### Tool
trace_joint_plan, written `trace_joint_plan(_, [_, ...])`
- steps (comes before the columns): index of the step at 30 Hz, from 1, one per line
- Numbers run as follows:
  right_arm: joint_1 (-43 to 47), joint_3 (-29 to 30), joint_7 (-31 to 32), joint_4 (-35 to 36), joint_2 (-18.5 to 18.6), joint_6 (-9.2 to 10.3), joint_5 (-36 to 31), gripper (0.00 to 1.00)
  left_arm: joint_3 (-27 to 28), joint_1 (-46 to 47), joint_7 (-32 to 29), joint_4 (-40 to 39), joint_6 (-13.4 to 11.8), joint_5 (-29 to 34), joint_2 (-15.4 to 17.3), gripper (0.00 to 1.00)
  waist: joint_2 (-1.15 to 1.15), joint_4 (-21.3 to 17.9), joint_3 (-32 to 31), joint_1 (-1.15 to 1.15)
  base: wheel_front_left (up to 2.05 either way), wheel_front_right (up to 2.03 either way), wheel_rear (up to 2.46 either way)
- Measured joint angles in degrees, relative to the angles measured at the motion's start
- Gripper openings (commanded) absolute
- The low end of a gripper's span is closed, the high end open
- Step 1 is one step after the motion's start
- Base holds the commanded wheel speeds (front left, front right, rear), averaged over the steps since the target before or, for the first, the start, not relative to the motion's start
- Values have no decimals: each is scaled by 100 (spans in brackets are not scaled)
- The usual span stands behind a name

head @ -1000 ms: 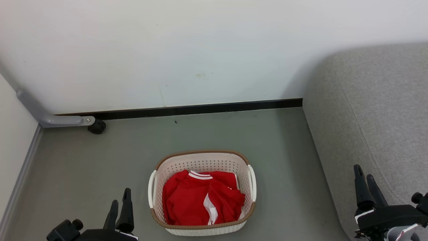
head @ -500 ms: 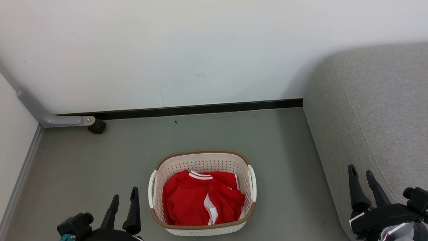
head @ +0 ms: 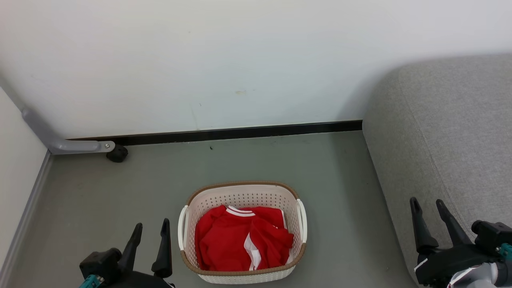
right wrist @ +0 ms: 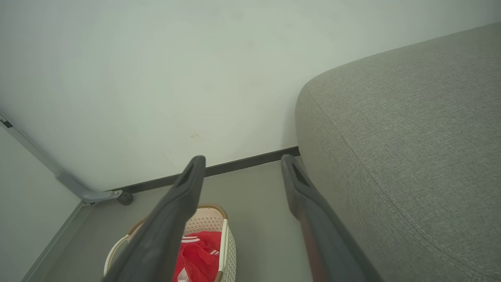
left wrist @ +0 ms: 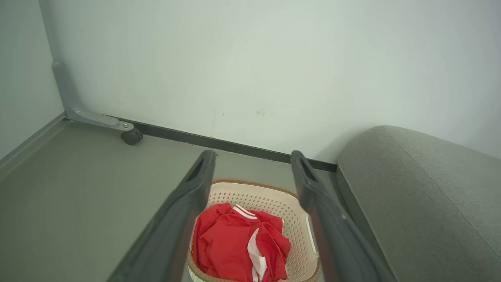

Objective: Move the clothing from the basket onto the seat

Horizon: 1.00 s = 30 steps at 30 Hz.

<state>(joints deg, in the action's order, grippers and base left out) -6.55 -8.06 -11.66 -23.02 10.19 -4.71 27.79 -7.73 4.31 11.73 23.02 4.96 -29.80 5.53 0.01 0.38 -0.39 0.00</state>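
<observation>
The cream basket point(head: 244, 196) with a brown rim stands on the grey floor at bottom centre, and crumpled red clothing point(head: 240, 242) with white trim lies inside it. Both also show in the left wrist view, basket point(left wrist: 270, 197) and clothing point(left wrist: 231, 246), and in the right wrist view, basket point(right wrist: 207, 215) and clothing point(right wrist: 199, 254). The grey seat point(head: 452, 132) fills the right side. My left gripper point(head: 151, 229) hangs open just left of the basket, holding nothing. My right gripper point(head: 426, 204) is open and empty in front of the seat's edge.
A white wall with a black baseboard point(head: 240, 132) closes the back. A grey metal leg with a black caster point(head: 117, 154) sits at the back left, next to a side wall point(head: 16, 168). Bare floor surrounds the basket.
The left gripper has shifted right toward the basket and the right gripper slightly left; both turned so their open fingers show wider apart. The camera has tilted slightly.
</observation>
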Motion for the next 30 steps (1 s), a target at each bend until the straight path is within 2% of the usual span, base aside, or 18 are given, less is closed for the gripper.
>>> trace_joint_plan(14, [-15,-77,-257,-208,77,0,-960,100,4,0,256,-9,8,1057,-5,100,0,8,-2,0,0,0,0])
trace_joint_plan(30, [-25,-23,-257,-282,2,-1,-1055,100,189,-6,256,-14,62,1236,-57,100,0,-2,13,0,0,0,0])
